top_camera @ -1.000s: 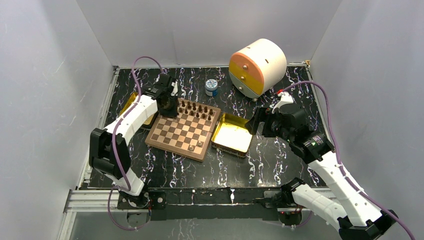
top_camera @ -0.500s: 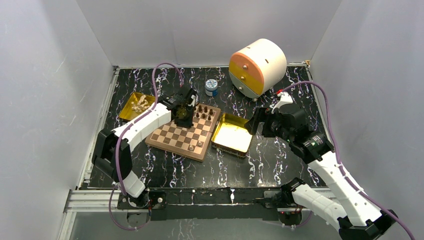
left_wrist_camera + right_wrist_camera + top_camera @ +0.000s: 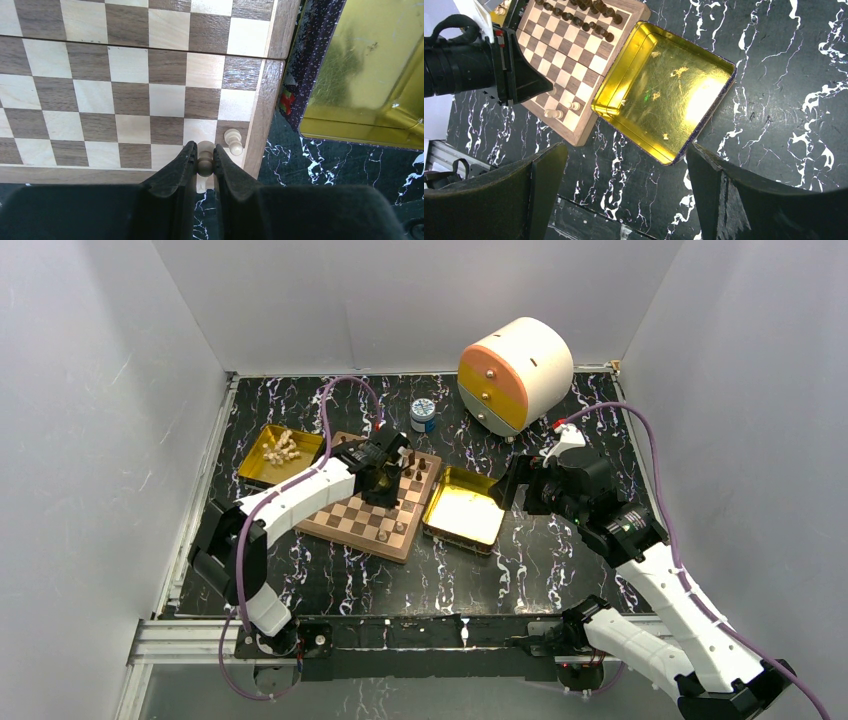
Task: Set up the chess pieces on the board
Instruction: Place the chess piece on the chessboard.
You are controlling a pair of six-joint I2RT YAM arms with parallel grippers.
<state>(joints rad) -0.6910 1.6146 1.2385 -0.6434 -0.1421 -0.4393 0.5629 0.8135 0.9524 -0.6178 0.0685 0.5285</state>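
Left end effector point(image 3: 204, 150), pinching a pale piece point(image 3: 203, 167), has moved rightward across the board point(image 3: 130, 100) since before

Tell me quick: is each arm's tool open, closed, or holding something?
Left tool: closed on a pale chess piece.
Right tool: open, holding nothing.

We record that the left gripper point(image 3: 384, 488) has travelled from the far-left corner of the board point(image 3: 350, 520) to a position over its right half, with a pale piece point(image 3: 204, 165) clamped between its fingers point(image 3: 182, 165). The left tray point(image 3: 255, 465) and its pale chessmen point(image 3: 283, 448) are now uncovered
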